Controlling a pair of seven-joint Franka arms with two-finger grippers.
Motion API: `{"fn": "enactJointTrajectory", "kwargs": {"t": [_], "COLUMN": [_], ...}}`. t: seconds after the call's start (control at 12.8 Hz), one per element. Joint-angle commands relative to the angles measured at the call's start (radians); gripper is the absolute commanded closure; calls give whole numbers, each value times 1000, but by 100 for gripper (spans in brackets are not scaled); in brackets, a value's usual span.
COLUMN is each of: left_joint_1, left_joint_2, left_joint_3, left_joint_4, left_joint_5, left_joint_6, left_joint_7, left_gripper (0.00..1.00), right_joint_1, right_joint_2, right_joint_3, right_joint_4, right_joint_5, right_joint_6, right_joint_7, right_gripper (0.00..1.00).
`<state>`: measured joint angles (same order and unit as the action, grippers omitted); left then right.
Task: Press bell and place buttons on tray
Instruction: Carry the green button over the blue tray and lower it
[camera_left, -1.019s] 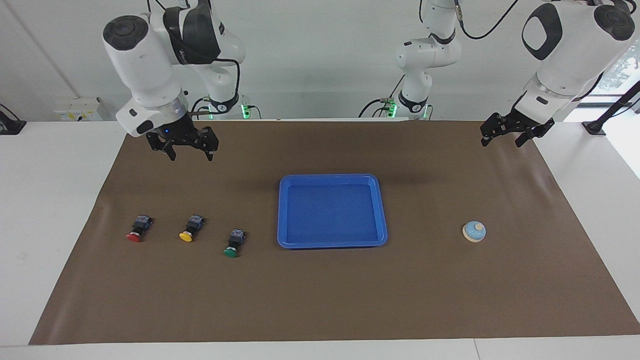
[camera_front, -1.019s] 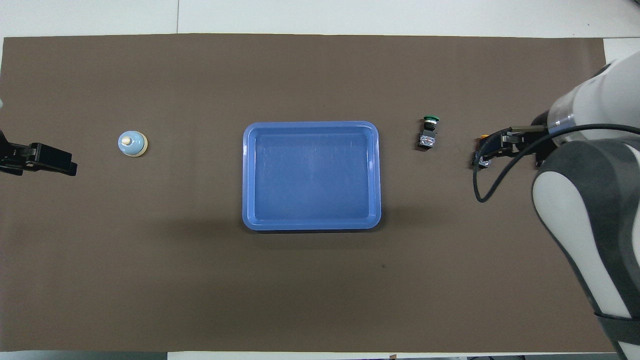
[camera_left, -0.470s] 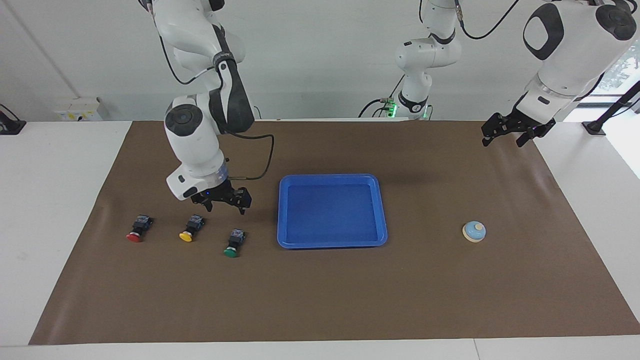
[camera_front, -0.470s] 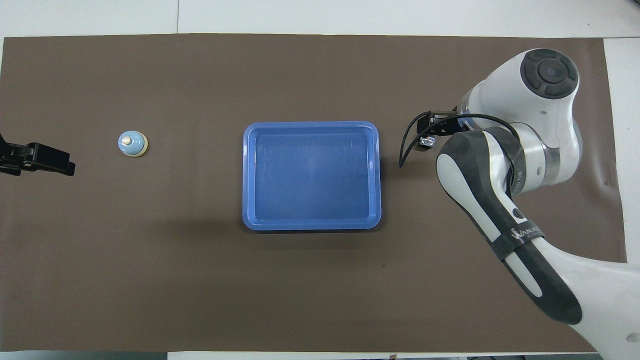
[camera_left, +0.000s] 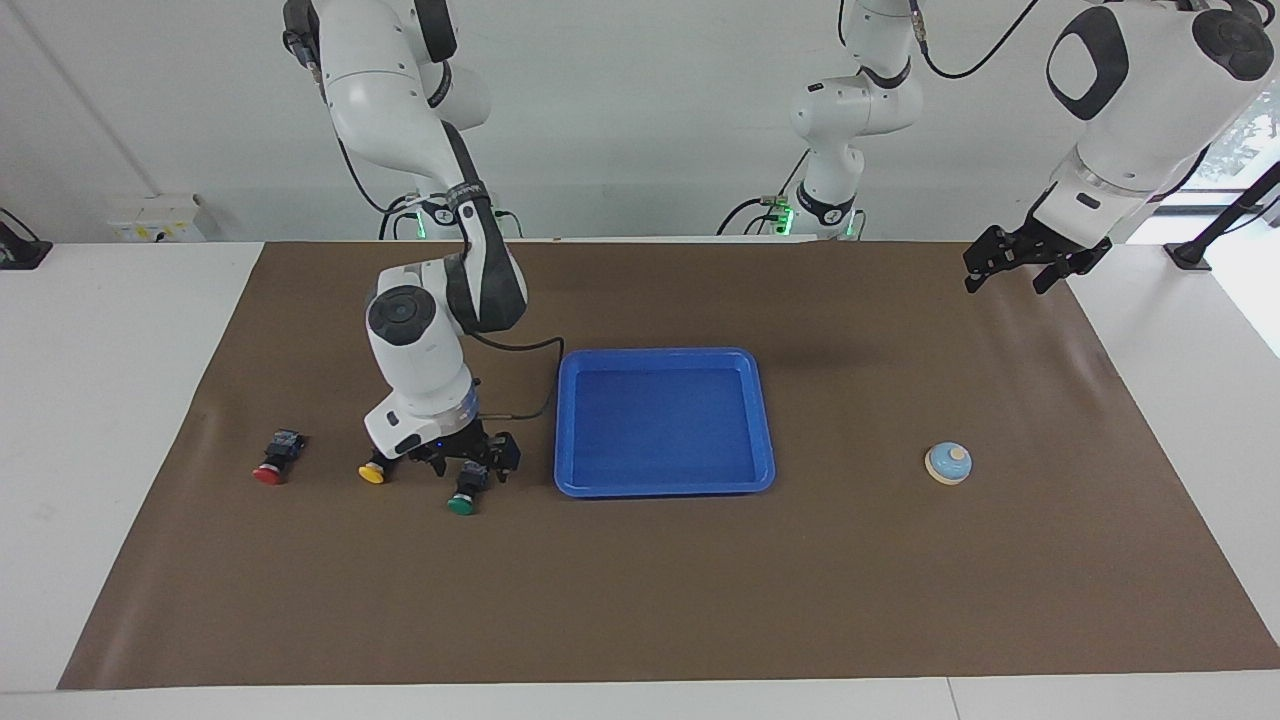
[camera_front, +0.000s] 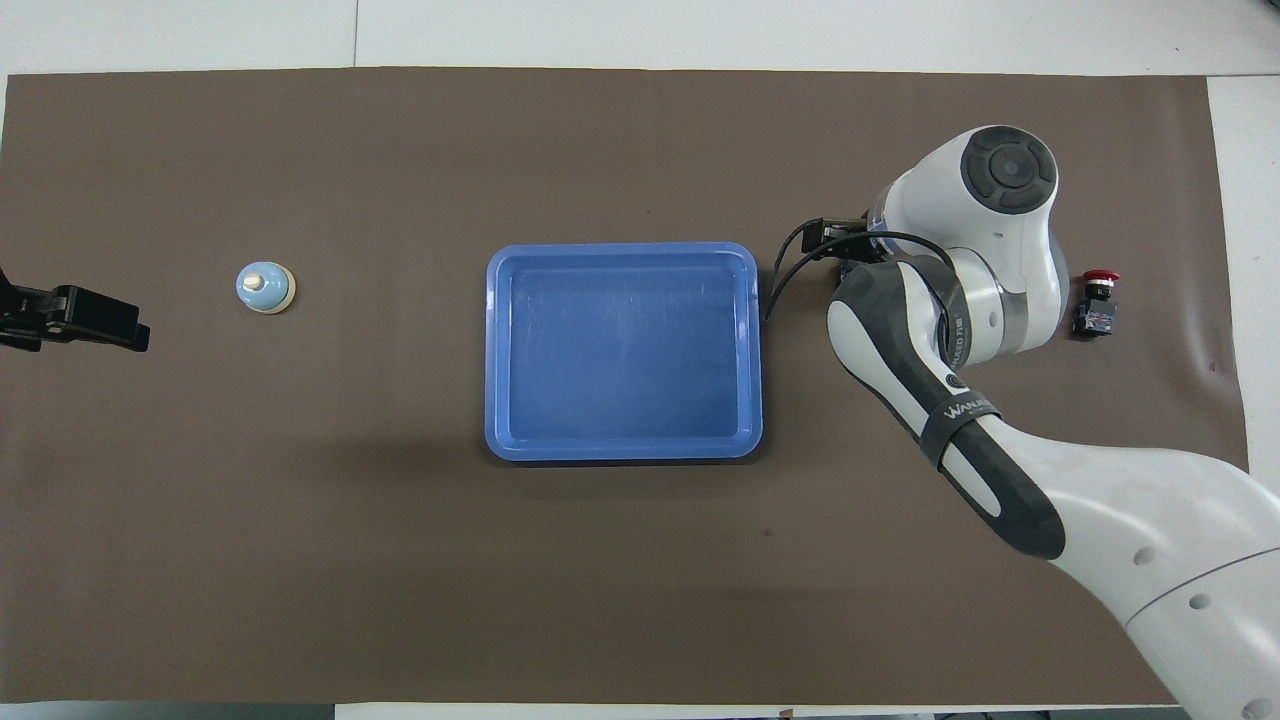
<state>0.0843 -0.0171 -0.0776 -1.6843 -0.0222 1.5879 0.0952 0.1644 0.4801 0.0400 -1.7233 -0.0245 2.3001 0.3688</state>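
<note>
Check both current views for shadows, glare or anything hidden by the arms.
Facing view: even light, a soft shadow on the mat beside the tray toward the robots, bright window glare at the top corner by the left gripper. Overhead view: the right arm hides the yellow and green buttons; only the red button shows; the same shadow darkens the mat under the tray's near rim; the bell is crisp.

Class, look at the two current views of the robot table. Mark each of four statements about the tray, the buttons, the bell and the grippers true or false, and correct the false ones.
1. The tray holds no buttons. True.
2. The right gripper is down at the red button. False: it is at the green button.
3. The left gripper is pressing the bell. False: it hangs apart from it, open.
4. The yellow button lies on the brown mat. True.
</note>
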Motion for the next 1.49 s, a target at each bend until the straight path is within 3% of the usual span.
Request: {"fn": "enactJointTrajectory", "kwargs": {"t": [0.0, 0.31, 0.47, 0.55, 0.63, 0.78, 0.86, 1.1, 1.41], "left_joint_1": [2, 2, 0, 2, 0, 2, 2, 2, 2], "left_joint_2": [-20, -20, -20, -20, -20, -20, -20, -20, -20], "left_joint_3": [4, 4, 4, 4, 4, 4, 4, 4, 4], "left_joint_4": [-15, -15, -15, -15, -15, -15, -15, -15, -15], "left_joint_5": [-10, -10, -10, -10, -10, -10, -10, -10, -10], "left_joint_6": [3, 3, 3, 3, 3, 3, 3, 3, 3], "left_joint_7": [9, 9, 9, 9, 9, 9, 9, 9, 9], "left_gripper": [0, 0, 0, 0, 0, 0, 0, 0, 0], "right_joint_1": [-8, -8, -6, -6, -6, -3, 0, 9, 55], "right_joint_2": [31, 22, 18, 18, 18, 18, 18, 18, 5], "right_joint_3": [-2, -3, -3, -3, -5, -3, -3, -2, 8], "right_joint_4": [8, -57, -67, -67, -64, -45, -27, -3, 140], "right_joint_5": [-26, -26, -26, -26, -28, -28, -28, -26, -9], "right_joint_6": [48, 82, 78, 73, 67, 30, 13, -2, -229], "right_joint_7": [29, 39, 50, 50, 48, 48, 50, 51, 102], "right_gripper": [0, 0, 3, 10, 30, 82, 100, 100, 100]}}
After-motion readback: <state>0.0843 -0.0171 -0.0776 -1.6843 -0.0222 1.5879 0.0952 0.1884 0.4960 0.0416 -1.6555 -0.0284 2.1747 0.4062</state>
